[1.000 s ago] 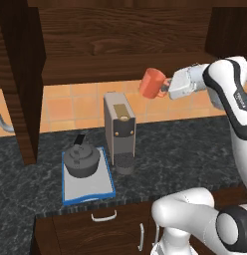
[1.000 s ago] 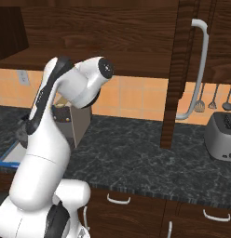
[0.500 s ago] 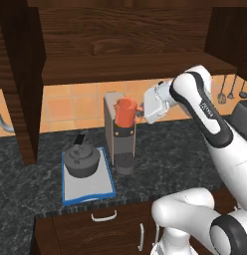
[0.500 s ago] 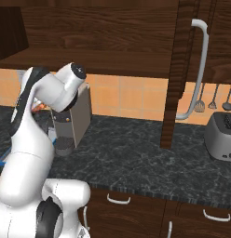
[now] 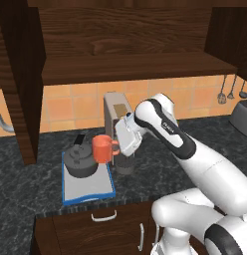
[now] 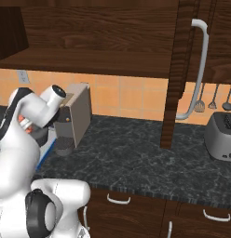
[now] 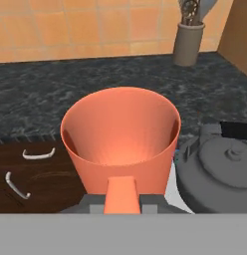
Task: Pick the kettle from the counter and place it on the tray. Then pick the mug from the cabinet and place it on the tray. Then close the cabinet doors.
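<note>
The orange-red mug (image 5: pixel 101 148) hangs a little above the right part of the blue-rimmed tray (image 5: pixel 90 188), close beside the dark grey kettle (image 5: pixel 78 161) that stands on the tray. My gripper (image 5: pixel 115 146) is shut on the mug's handle from the right. In the hand view the mug (image 7: pixel 120 132) opens toward the camera, its handle clamped by the gripper (image 7: pixel 120 201). The kettle (image 7: pixel 221 172) lies just to its right. The cabinet (image 5: pixel 130 60) above stands open, its doors (image 5: pixel 20 74) swung out. One door (image 6: pixel 182 69) with a silver bar handle shows at the right.
The tall beige-grey coffee machine (image 5: pixel 117 107) stands right behind the gripper and the tray. A toaster (image 6: pixel 222 135) sits far right on the counter (image 6: pixel 136 158). A utensil holder (image 7: pixel 188 44) stands by the tiled wall. Drawers with silver handles (image 5: pixel 104 215) run below.
The arm has swung left and down from beside the cabinet, carrying the mug past the coffee machine to just over the tray next to the kettle.
</note>
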